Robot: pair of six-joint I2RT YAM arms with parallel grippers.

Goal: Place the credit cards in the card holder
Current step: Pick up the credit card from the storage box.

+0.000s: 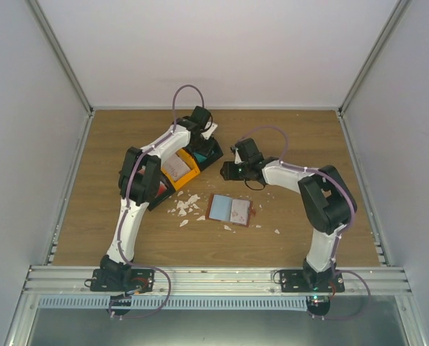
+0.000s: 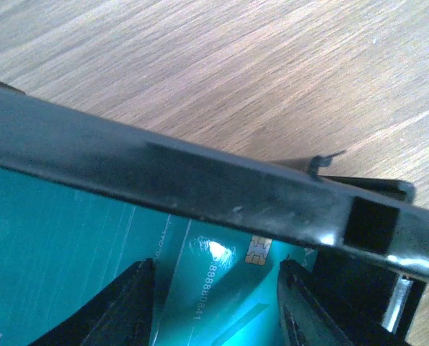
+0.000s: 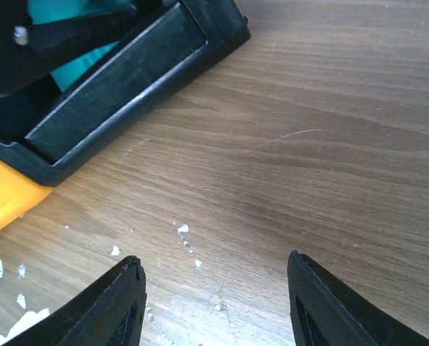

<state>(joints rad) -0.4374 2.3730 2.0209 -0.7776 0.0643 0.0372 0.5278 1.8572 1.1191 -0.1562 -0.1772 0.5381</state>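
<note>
My left gripper (image 1: 203,135) reaches into the far black bin of the tray (image 1: 213,153). In the left wrist view its jaws (image 2: 218,272) stand open over a teal credit card (image 2: 221,285) with a chip, which lies flat under the bin's black wall (image 2: 200,187). The brown card holder (image 1: 252,213) lies unfolded on the table, with a light-blue card (image 1: 220,207) on its left half and a greyish one (image 1: 241,210) on its right. My right gripper (image 1: 226,171) hangs open over bare wood (image 3: 214,281) beside the tray, holding nothing.
The tray's orange middle bin (image 1: 189,175) holds a whitish card (image 1: 175,167); something red (image 1: 161,189) shows in the near black bin. White scraps (image 1: 186,207) litter the wood between tray and card holder. The tray's black corner (image 3: 127,86) lies just ahead of the right fingers.
</note>
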